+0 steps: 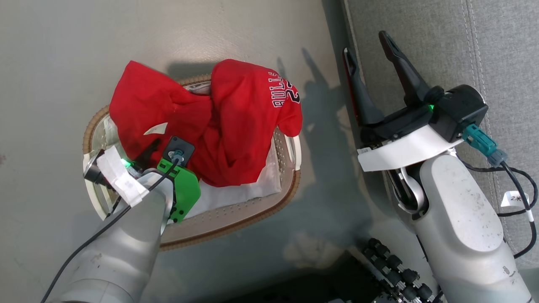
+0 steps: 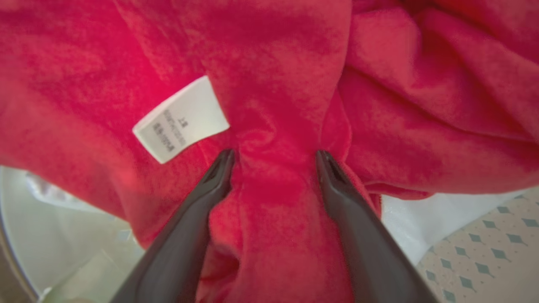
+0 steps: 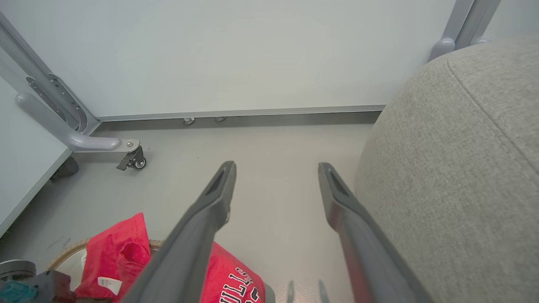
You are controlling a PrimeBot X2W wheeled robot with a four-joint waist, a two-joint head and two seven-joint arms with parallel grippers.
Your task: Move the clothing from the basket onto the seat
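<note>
We see the clothing [image 1: 236,126] heaped in the basket [image 1: 236,219], which stands on the floor [image 1: 63,63] near the seat [image 1: 442,42], a strip of floor between them; the red cloth drapes over the far rim and over the side toward the seat, and all the red we can see is in or over the basket; white lettering [image 1: 284,90] shows on the fold nearest the seat; the liner [image 1: 236,189] lies bare along the near side.

The left end effector [image 2: 276,158] reaches down into the basket's left end; in its wrist view the fingers stand apart, their tips pressed into the cloth with a ridge of red between them, and we see no clamp on it; a white tag [image 2: 181,120] sits just beside one fingertip.

The right end effector [image 1: 365,44] hangs at the seat's edge, well apart from the basket; its fingers are spread with nothing between them; in its wrist view we see floor between the fingers, the seat at one side, and the clothing low at the other.
</note>
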